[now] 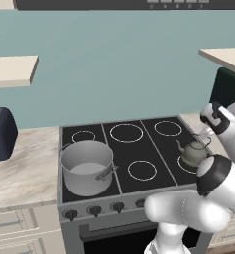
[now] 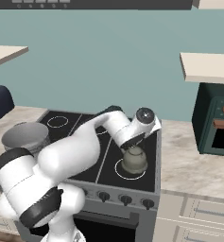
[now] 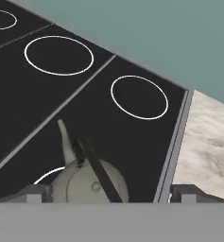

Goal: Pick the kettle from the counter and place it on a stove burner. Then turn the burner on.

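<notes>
Half done: kettle [image 1: 194, 153] sat on burner [image 2: 130, 169] at cooktop's 4 o'clock; gripper [image 3: 108, 194] spread wide, released. Burner knob untouched.

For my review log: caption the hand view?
Open gripper above the kettle, set on a front stove burner.

I can't read any words, numbers or brand names here. The knobs [image 1: 94, 211] along the front of the stove [image 1: 134, 149] have no marks I can make out, and the little buttons high above the stove are too small to read.
</notes>
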Tool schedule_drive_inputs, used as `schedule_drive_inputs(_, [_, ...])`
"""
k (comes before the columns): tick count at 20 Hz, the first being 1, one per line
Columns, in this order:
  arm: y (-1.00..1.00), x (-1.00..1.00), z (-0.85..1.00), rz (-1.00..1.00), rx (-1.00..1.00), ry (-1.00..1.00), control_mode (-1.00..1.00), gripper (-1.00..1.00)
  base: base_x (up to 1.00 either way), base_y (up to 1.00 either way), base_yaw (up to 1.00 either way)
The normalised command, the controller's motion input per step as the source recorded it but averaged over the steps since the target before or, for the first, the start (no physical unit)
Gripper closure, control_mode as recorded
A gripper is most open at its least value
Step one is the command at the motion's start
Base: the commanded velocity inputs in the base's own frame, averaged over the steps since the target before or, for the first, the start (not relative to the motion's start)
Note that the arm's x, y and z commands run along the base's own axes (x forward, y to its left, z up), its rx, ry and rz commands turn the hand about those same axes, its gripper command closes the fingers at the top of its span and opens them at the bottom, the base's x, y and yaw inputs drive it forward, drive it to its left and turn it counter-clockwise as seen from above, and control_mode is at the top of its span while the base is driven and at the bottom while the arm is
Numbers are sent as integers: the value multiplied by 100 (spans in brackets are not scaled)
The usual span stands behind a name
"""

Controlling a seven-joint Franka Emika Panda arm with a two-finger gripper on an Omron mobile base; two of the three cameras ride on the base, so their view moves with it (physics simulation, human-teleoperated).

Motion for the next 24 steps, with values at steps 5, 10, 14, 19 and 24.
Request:
schedule_drive_inputs(5, [0, -93, 20, 0, 0, -35, -100, -100, 0, 0, 0])
schedule_drive_inputs(10, [-3, -100, -19, -1, 0, -25, -100, -100, 0, 0, 0])
schedule_drive_inputs(14, [-9, -100, -62, -2, 0, -12, -100, -100, 0, 0, 0])
schedule_drive_inputs(19, [-20, -100, -74, -6, 2, -5, -100, -100, 0, 0, 0])
schedule_drive_inputs(24, [-28, -100, -74, -11, 11, -2, -100, -100, 0, 0, 0])
